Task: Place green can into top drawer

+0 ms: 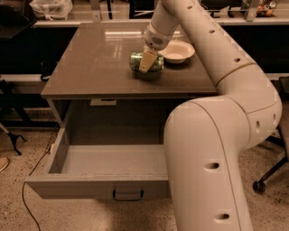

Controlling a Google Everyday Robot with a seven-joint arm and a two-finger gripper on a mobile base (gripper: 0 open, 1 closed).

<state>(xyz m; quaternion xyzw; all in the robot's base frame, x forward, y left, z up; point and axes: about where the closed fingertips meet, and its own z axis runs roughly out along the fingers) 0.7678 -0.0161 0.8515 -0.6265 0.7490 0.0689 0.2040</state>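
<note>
The green can (156,62) lies on its side on the cabinet top (99,63), just left of a cream bowl. My gripper (148,60) comes down from above and sits right at the can, covering its middle. The can rests on the top, not lifted. The top drawer (72,188) is pulled wide open below the front edge, with its dark pull handle (128,196) at the centre of the front. The drawer's inside (108,160) holds nothing. My big white arm hides the drawer's right part.
A cream round bowl (177,51) stands right behind and to the right of the can. A plastic bag (50,7) lies on the back counter. An office chair's wheel (258,186) is at the right and a cable (27,189) runs on the floor at the left.
</note>
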